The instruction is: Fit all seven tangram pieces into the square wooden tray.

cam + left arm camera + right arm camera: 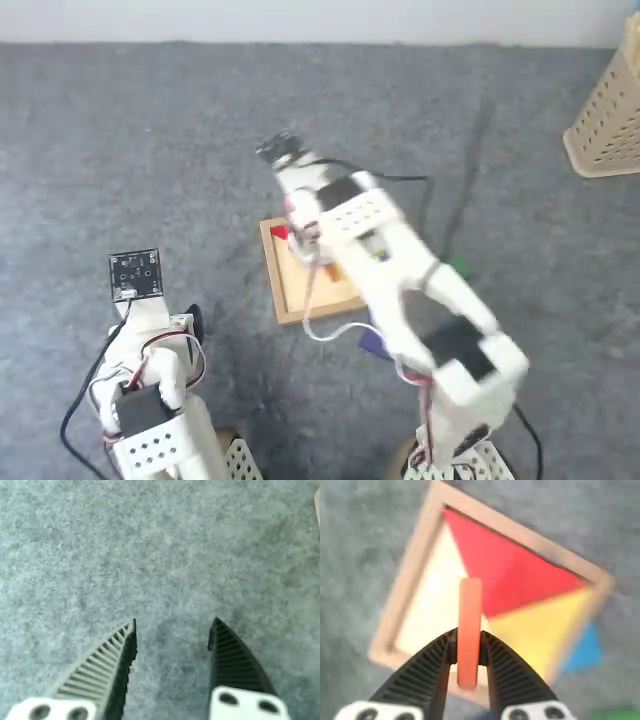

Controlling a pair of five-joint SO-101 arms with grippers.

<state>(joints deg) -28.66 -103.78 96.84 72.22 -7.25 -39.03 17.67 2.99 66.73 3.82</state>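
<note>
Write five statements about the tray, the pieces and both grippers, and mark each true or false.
1. The right gripper is shut on an orange piece. True.
2. The left gripper holds a piece. False: it is open over bare carpet.
3. A red piece lies in the tray. True.
4. The tray is full. False: its bare bottom shows beside the red piece and a yellow piece.
5. The orange piece lies flat in the tray. False: it is held on edge above it.
</note>
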